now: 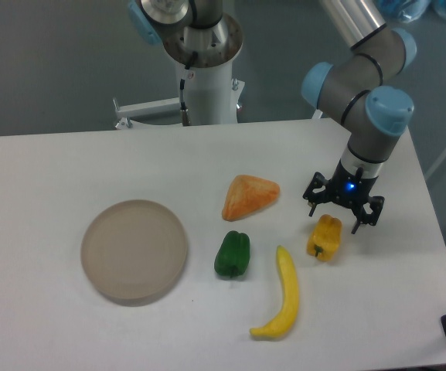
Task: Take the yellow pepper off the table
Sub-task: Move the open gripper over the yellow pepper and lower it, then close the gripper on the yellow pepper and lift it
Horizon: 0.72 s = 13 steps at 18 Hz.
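Observation:
The yellow pepper (325,237) lies on the white table (52,170) at the right, small, blocky and yellow-orange. My gripper (335,222) hangs at a slight tilt above and slightly behind it. Its black fingers (312,205) are spread wide, well above the pepper. The gripper is open and holds nothing. The pepper rests on the table surface.
A green pepper (232,254) lies left of the yellow one. A curved banana (281,296) lies in front, close to both peppers. An orange wedge (249,196) lies behind. A round beige plate (134,250) sits at the left. The table's right edge is near.

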{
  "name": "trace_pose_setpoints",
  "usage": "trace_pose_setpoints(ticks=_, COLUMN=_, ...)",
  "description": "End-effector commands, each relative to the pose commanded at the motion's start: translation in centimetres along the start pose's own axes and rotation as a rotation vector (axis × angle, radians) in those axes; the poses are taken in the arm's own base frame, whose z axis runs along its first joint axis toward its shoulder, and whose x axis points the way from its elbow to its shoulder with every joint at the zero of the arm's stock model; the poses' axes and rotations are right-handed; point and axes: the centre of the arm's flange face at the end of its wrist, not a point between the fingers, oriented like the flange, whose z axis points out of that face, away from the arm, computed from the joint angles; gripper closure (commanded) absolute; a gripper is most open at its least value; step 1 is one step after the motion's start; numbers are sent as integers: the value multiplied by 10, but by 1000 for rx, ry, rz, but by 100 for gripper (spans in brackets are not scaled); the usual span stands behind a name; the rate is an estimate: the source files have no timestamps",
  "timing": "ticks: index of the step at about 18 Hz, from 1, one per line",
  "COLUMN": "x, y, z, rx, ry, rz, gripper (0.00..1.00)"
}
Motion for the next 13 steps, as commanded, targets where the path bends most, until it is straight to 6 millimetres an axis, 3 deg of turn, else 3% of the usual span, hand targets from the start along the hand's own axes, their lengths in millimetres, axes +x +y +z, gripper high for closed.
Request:
trace_pose_setpoints(ticks=8, x=6, y=-2, z=8, rx=3, ry=-10, rz=17, gripper=1)
trace_pose_setpoints(ticks=11, x=5, y=-4, z=7, rx=8, ry=-17, rz=27, gripper=39)
trace_pose_setpoints(ticks=13, x=4, y=-6, z=4, rx=11, ry=-22, rz=39, gripper=54)
